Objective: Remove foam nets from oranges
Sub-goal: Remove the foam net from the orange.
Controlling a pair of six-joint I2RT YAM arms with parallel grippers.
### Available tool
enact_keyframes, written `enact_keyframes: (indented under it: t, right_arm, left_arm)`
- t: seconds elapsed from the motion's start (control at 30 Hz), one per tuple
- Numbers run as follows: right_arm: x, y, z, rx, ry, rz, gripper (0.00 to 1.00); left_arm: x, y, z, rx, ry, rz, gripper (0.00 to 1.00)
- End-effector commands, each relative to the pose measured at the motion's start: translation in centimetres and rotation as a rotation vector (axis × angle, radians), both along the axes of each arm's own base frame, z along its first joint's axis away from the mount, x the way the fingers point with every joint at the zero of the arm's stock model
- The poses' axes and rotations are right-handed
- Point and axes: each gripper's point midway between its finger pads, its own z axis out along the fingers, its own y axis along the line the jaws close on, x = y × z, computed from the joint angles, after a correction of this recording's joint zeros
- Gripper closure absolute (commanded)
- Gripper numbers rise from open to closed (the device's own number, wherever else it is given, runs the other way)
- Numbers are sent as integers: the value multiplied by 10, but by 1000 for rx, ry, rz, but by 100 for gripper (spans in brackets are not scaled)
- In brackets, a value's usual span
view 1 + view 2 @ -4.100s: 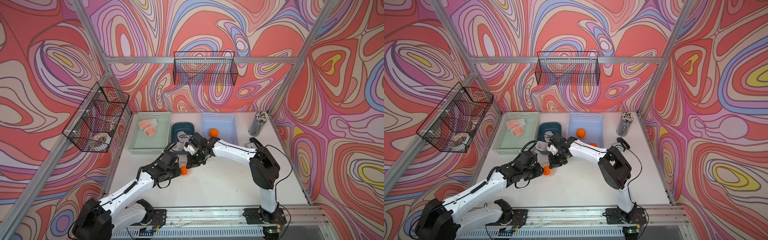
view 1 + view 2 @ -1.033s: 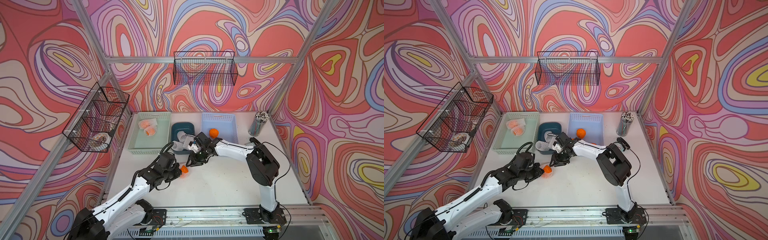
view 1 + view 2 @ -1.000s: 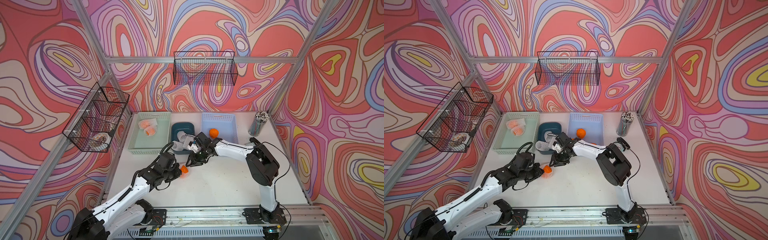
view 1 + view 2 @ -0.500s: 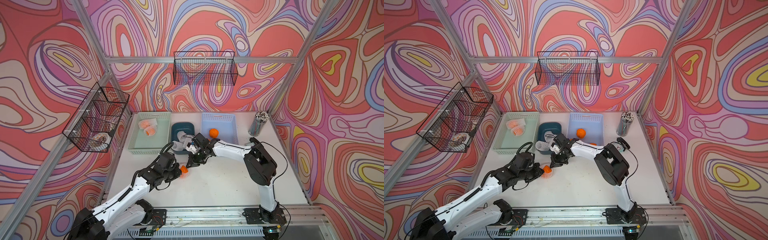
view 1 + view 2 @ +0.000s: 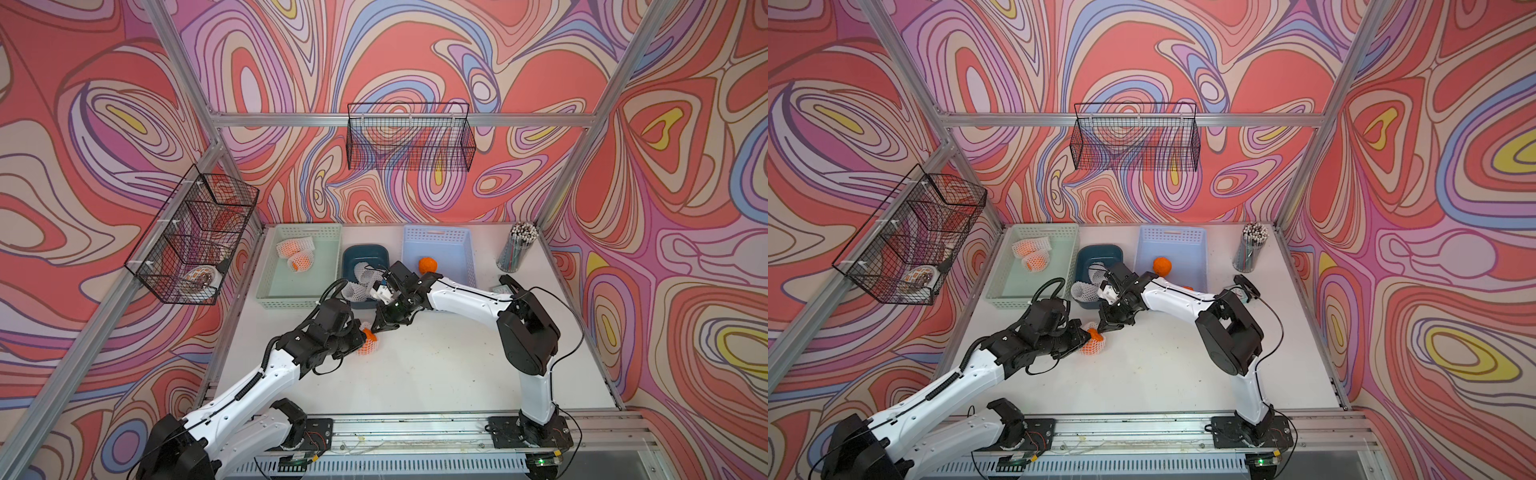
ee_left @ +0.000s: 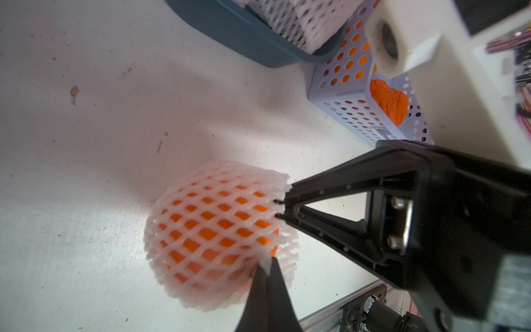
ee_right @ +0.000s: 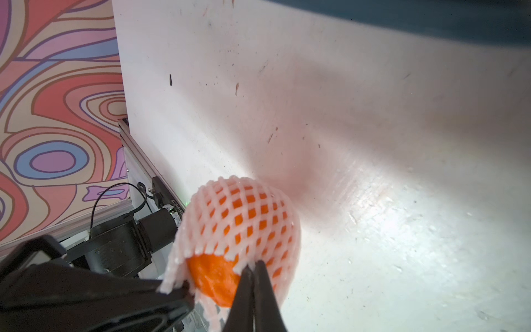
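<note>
Foam net around the orange: left gripper and right gripper each pinch its open rim, jaws closed.

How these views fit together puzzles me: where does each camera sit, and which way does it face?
Both top views: high at the front, looking down toward the back wall; left arm and right arm meet at the netted orange.
Left wrist: on the left arm, looking along the left claw at the foam net; the right claw shows too.
Right wrist: on the right arm, looking along the right claw at the same orange; the left claw shows too.
Shared: both wrist views show both claws pinching the net's rim.
</note>
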Motion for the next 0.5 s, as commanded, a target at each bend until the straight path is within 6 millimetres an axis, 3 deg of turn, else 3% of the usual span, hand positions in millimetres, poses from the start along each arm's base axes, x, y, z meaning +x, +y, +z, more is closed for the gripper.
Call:
enact_keyframes:
  t: [0.0,0.2,0.47]
  right_arm:
    - [-2,7,26,50,-34,14,100]
    - [-5,10,28,63,-20,29,100]
    - [-9,6,16,12,5,36,100]
  left_arm:
    - [10,-9,9,-35,-19,1,100]
    - [9,-9,-4,-14,18,-1,100]
    - [19,-11,6,-33,-25,27,100]
